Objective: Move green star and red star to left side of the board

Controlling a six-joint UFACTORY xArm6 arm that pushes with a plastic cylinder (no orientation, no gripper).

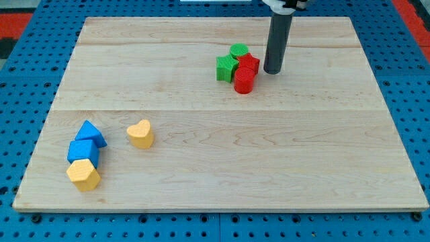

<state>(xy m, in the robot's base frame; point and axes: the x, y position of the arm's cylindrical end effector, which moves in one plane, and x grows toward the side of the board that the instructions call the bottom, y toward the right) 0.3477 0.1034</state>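
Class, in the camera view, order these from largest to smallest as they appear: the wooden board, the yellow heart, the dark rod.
1. Wooden board, by far the largest.
2. Dark rod, its tip just right of the red star.
3. Yellow heart, smallest.

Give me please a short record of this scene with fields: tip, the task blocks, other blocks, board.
tip: my tip is just right of the red star
task blocks: green star touching the red star's left side
cluster neighbours: green cylinder, red cylinder
lower left: blue triangle, blue cube, yellow hexagon, yellow heart
board: wooden board
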